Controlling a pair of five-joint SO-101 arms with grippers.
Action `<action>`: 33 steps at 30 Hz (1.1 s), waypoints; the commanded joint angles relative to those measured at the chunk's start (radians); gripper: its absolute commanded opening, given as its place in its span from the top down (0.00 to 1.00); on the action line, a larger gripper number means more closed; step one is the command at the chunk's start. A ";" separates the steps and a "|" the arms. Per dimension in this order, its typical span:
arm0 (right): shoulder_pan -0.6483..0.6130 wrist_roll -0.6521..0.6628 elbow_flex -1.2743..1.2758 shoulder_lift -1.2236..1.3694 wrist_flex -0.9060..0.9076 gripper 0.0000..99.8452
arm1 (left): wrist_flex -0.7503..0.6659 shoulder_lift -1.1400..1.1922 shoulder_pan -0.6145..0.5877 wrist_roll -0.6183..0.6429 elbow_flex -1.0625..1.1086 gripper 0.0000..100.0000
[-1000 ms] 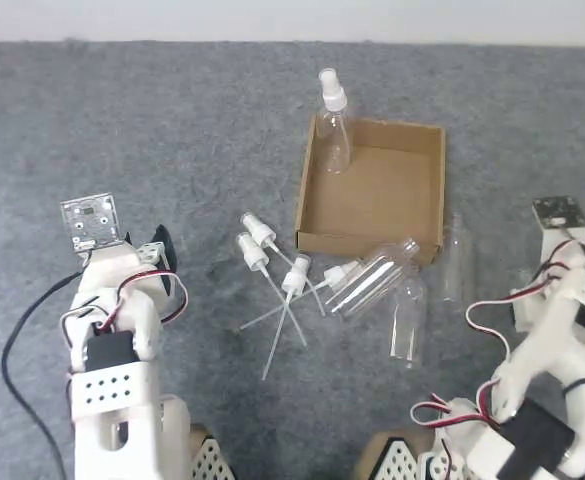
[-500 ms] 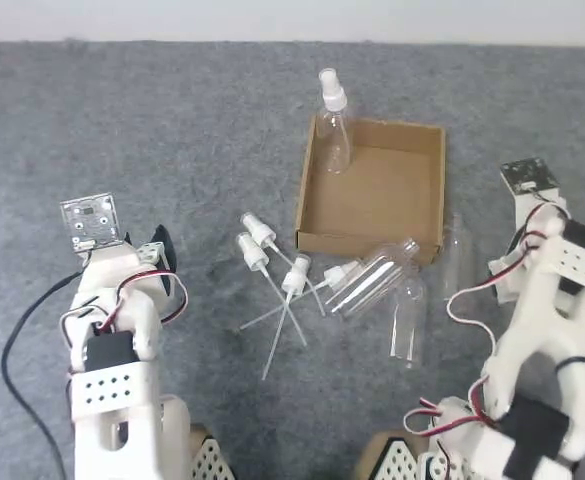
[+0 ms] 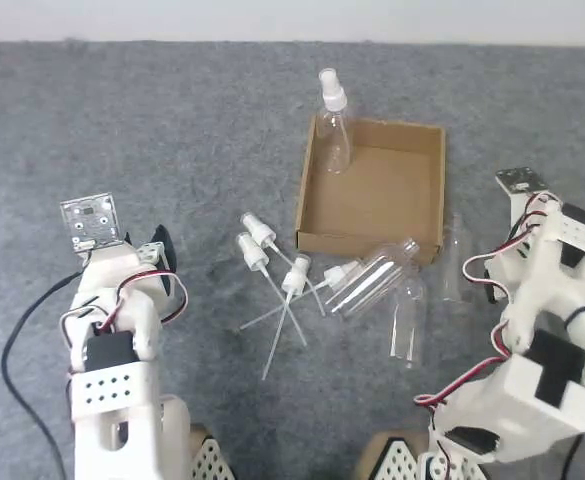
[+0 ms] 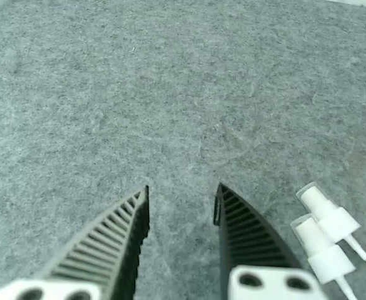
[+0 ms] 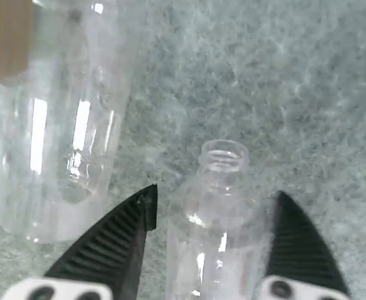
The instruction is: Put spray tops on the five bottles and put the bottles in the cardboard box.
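The tabletop (image 3: 172,120) is mottled grey, the cardboard box (image 3: 370,244) plain brown. The bottles (image 3: 408,322) are clear, the spray tops (image 3: 255,252) white. The left pincer (image 4: 183,187) and the right pincer (image 5: 217,191) are black, ribbed inside.

Bottle (image 5: 217,212): clear glossy plastic
Spray tops (image 4: 323,231): smooth white plastic
Cardboard box (image 3: 387,200): matt
Table cover (image 3: 172,130): fuzzy grey felt
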 commanded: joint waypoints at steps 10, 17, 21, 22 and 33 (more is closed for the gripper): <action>0.012 -0.006 -0.138 -0.015 0.039 0.99 | -0.020 -0.025 0.000 -0.006 -0.007 0.84; 0.087 -0.100 -0.308 -0.008 0.058 0.99 | -0.020 -0.025 0.000 -0.006 -0.007 0.84; 0.140 -0.199 -0.327 0.018 -0.007 0.99 | -0.020 -0.025 -0.002 -0.006 -0.007 0.84; 0.148 -0.215 -0.327 0.033 -0.033 0.99 | -0.020 -0.025 -0.002 -0.006 -0.007 0.84; 0.163 -0.207 -0.330 0.170 -0.094 0.93 | -0.018 -0.025 -0.002 -0.006 -0.007 0.84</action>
